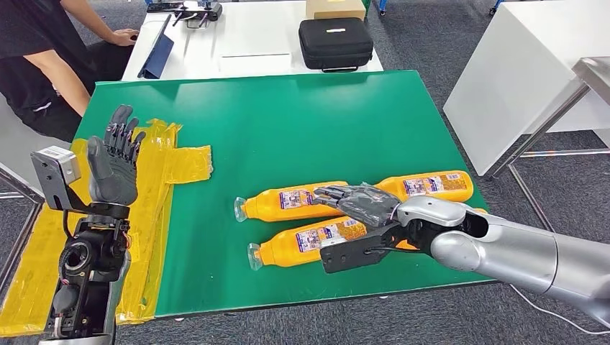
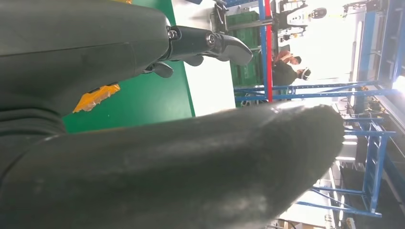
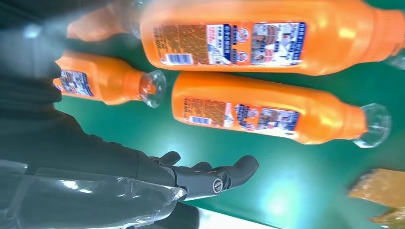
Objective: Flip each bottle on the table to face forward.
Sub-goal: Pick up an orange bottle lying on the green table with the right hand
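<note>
Right hand (image 1: 360, 203) reaching over the bottles with fingers spread and nothing gripped; left hand (image 1: 115, 162) waiting raised and open.

Four orange plastic bottles with clear caps and printed labels are lying on their sides on the green table mat (image 1: 288, 122), probably so each can be rolled; the near bottle (image 1: 309, 241) is sitting just below the right hand's palm, the middle bottle (image 1: 288, 203) is lying under its fingertips, and the far bottle (image 1: 431, 185) is lying just beyond its knuckles, with a fourth mostly hidden under the right arm; judging by the wrist view, labels are facing up on the two largest bottles there, so which one needs turning is hard to say; the right hand is hiding where the bottles meet, and whether its fingers are touching the middle bottle cannot be told; the left hand is hovering well apart from them, over crumpled yellow tape (image 1: 173, 162); a seated person (image 1: 50, 65) beyond it is cut off by the frame.
</note>
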